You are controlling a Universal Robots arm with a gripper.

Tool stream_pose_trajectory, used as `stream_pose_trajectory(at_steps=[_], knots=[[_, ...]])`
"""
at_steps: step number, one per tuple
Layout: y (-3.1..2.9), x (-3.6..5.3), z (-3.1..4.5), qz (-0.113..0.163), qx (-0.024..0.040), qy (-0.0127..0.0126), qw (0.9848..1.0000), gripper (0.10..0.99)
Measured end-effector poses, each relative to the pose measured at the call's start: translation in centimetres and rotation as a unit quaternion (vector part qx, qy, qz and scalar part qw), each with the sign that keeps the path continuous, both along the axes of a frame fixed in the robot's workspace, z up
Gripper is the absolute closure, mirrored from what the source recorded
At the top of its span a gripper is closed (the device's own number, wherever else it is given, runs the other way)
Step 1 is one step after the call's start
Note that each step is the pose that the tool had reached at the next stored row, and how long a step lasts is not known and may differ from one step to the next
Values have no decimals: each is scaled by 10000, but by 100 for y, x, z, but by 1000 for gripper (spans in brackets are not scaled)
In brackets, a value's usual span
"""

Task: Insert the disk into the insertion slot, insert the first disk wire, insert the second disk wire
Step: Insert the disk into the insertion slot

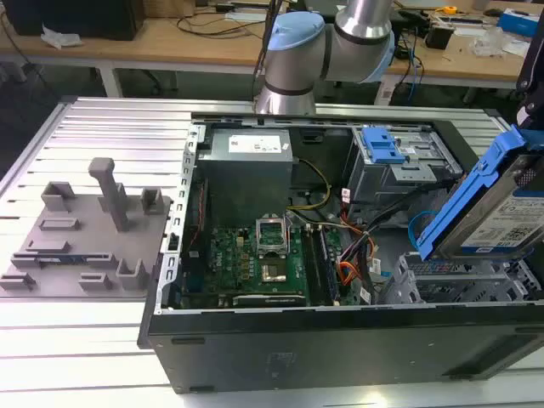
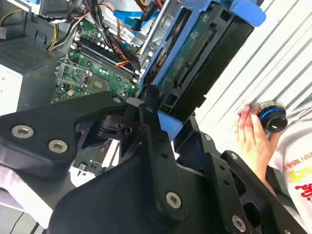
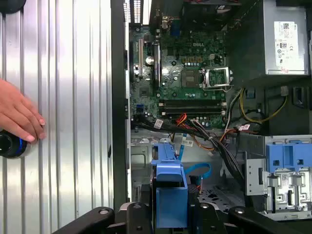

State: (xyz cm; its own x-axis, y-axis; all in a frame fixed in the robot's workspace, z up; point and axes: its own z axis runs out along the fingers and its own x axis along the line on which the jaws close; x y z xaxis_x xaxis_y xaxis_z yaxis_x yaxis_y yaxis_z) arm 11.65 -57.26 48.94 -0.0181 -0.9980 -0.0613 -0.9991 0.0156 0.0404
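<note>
The disk [image 1: 501, 212], a silver drive with a white label in a bright blue carrier, hangs tilted over the open computer case at the exterior view's right. My gripper [image 2: 168, 119] is shut on its upper end, one black finger on each side of the blue carrier [image 3: 170, 195]. The disk's underside [image 2: 195, 63] faces the second wrist camera. Under the disk lies the insertion slot [image 1: 459, 285], a low bay of grey perforated metal; the disk is above it, not in it. Orange and blue cables [image 1: 350, 270] lie loose beside the bay; which are the disk wires I cannot tell.
A taller grey cage with a blue latch [image 1: 399, 161] stands behind the bay. The motherboard [image 1: 255, 255] and power supply [image 1: 251, 153] take up the rest of the case. A grey fixture plate [image 1: 81, 238] lies outside. A person's hand [image 3: 19, 117] rests by a knob [image 3: 9, 144].
</note>
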Motion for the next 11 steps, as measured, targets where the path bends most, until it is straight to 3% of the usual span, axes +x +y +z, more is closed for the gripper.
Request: stream_pose_trajectory(at_steps=[11], knots=[[0,0,0,0,15,0,10000,722]])
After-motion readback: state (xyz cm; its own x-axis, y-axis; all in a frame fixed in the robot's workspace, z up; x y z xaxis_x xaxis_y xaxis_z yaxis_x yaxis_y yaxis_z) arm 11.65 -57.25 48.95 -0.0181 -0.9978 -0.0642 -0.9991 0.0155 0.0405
